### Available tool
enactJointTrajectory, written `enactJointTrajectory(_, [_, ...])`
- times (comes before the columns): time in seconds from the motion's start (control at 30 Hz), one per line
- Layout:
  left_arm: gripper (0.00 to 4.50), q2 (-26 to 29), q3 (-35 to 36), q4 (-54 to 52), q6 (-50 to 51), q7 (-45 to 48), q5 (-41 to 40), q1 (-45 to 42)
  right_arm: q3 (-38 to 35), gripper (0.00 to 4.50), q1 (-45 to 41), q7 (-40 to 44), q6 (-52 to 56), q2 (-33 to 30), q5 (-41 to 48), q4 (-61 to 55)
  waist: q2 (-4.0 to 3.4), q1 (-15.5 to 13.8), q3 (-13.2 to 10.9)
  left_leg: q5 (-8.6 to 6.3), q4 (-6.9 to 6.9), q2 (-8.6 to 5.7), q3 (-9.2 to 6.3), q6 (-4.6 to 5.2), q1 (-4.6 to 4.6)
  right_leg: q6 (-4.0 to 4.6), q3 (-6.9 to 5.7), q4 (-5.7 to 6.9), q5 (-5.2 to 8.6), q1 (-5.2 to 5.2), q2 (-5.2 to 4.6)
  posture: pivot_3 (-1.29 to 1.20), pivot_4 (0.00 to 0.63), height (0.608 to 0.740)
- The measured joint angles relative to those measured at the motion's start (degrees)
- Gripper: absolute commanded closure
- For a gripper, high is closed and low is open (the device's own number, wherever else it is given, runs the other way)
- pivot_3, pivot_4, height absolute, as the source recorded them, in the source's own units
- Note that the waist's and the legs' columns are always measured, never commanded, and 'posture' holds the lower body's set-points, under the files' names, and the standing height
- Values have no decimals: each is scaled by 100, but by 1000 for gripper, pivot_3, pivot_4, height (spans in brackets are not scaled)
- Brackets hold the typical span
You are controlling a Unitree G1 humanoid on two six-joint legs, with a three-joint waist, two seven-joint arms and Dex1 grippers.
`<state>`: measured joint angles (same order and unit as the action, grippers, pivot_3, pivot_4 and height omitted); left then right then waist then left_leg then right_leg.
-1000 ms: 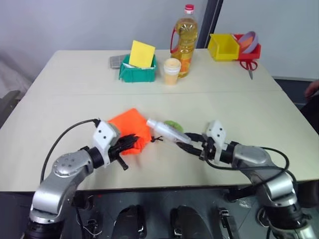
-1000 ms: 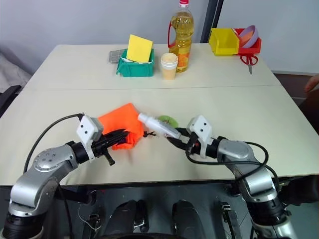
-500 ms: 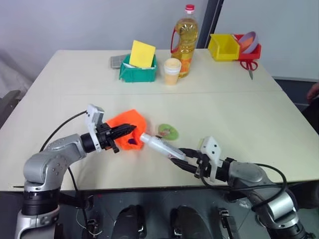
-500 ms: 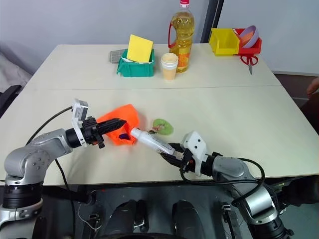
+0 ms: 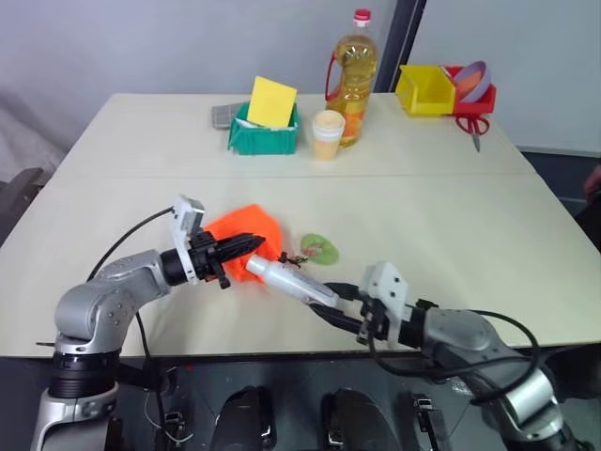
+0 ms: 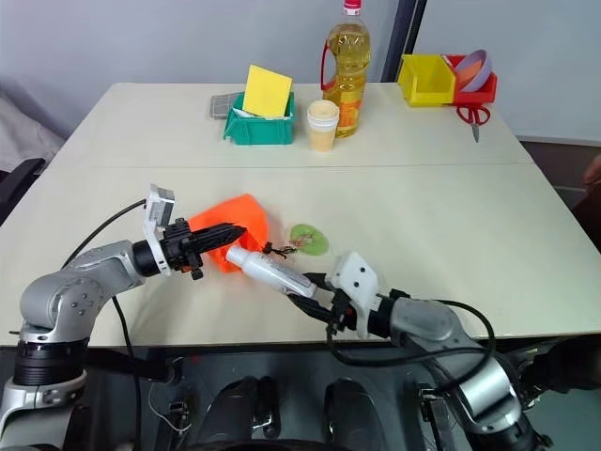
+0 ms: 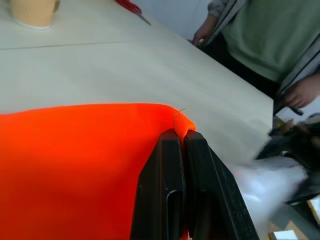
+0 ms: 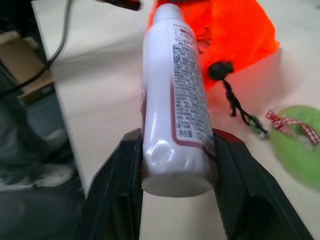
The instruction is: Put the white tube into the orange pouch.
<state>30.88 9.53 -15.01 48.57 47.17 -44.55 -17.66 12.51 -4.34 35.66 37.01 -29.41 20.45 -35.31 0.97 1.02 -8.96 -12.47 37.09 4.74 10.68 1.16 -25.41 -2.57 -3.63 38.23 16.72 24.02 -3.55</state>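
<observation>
Right wrist view: my right gripper (image 8: 177, 185) has its two black fingers clamped on the flat end of the white tube (image 8: 172, 105), one finger on each side.
White tube: in the left eye view it sticks out level from my right gripper (image 5: 340, 305) toward my left, lifted off the table (image 5: 451, 216), its capped end right at the orange pouch (image 5: 246, 230). I cannot tell whether the tip is already inside the mouth.
Left gripper: my left gripper (image 5: 252, 246) has its fingers pressed together on an edge of the orange pouch, pinching the fabric and holding it up off the table.
Orange pouch: near the front of the table, between my two arms, hanging from the left gripper.
Cord: a thin black cord (image 8: 235, 107) runs from the pouch to a green disc (image 5: 320, 249) lying flat on the table just beside it.
Far side: a green bin (image 5: 264, 136) with a yellow card, a cream paper cup (image 5: 327, 134), a yellow oil bottle (image 5: 351, 77), a yellow bin (image 5: 423, 89), a red bin (image 5: 477, 94) and scissors (image 5: 473, 129).
Person: a person in a green top (image 7: 265, 35) stands beyond the table edge in the left wrist view.
</observation>
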Motion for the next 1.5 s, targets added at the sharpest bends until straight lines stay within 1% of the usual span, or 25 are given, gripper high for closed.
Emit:
enactJointTrajectory(0.27, [4394, 81, -4, -373, 88, -56, -126, 231, 206, 2840, -479, -292, 160, 188, -335, 634, 0, 2, 0, 0, 0, 0, 1, 0, -1, -1, 0, 0, -1, 1, 1, 0, 150, 740])
enactJointTrajectory(0.43, [4394, 122, -199, -614, 87, -67, -123, 346, 225, 2840, -774, -473, 408, 495, -337, 843, 0, 1, 0, 1, 0, -1, 2, -1, -2, -3, 0, -1, -2, 0, 0, 0, 150, 740])
enactJointTrajectory(0.53, [4394, 126, -313, -655, 70, -114, -100, 387, 256, 2840, -1066, -607, 564, 835, -338, 1090, 0, 8, 0, 1, -1, 0, 2, -1, -1, -3, 0, 2, -2, 2, 2, 0, 150, 740])
enactJointTrajectory(0.63, [4394, 125, -466, -669, -19, -120, -48, 413, 355, 2840, -1297, -666, 668, 1026, -341, 1218, 0, 8, 0, 3, 0, 0, 3, -5, -3, -15, 0, 2, -8, 3, 1, 0, 150, 740])
enactJointTrajectory(0.7, [4394, 129, -480, -669, -61, -136, 7, 436, 418, 2840, -1353, -655, 730, 1072, -332, 1221, 0, 0, 0, 15, -1, -1, 3, -26, -4, -16, 0, 0, -9, 3, 1, 0, 150, 740])
enactJointTrajectory(0.8, [4394, 132, -546, -671, -66, -144, 20, 446, 457, 2840, -1490, -625, 843, 1257, -319, 1348, 0, 12, 0, 15, -1, 0, 3, -26, -3, -15, 0, 1, -8, 3, 1, 0, 150, 740])
enactJointTrajectory(0.97, [4394, 136, -606, -674, -66, -145, 20, 441, 532, 2840, -2045, -696, 906, 1740, -344, 1983, 0, 22, 0, 16, -3, 0, 3, -26, -4, -17, -1, 4, -10, 6, 2, 0, 150, 740])
enactJointTrajectory(1.1, [4394, 166, -607, -675, -68, -144, 21, 436, 533, 2840, -2102, -804, 1008, 1896, -345, 2055, 0, 1, 0, 18, -4, -1, 5, -29, -8, -19, -1, 3, -11, 7, 1, 0, 150, 740])
enactJointTrajectory(1.2, [4500, 183, -604, -673, -78, -144, 23, 437, 509, 1691, -1974, -788, 1107, 1893, -286, 1977, 0, 9, 0, 17, -4, -1, 7, -30, -8, -19, -1, 2, -11, 7, 0, 0, 150, 740])
enactJointTrajectory(1.3, [4500, 255, -593, -660, -167, -143, 39, 435, 440, 186, -1704, -641, 1161, 1675, -101, 1615, 0, 10, 0, 16, -5, 0, 6, -29, -7, -18, 0, 2, -10, 7, 0, 0, 150, 740])
enactJointTrajectory(1.33, [4500, 282, -586, -649, -188, -143, 54, 435, 388, 26, -1610, -570, 1174, 1554, -32, 1437, 0, 10, 0, 16, -5, 0, 5, -29, -7, -17, -1, 2, -10, 7, -1, 0, 150, 740])
enactJointTrajectory(1.5, [4500, 343, -586, -580, -273, -125, 116, 399, 60, 26, -1084, -150, 1158, 754, 284, 580, 0, 6, 0, -4, -6, 0, 4, 2, -6, -2, 0, 0, -1, 7, -2, 0, 150, 740])
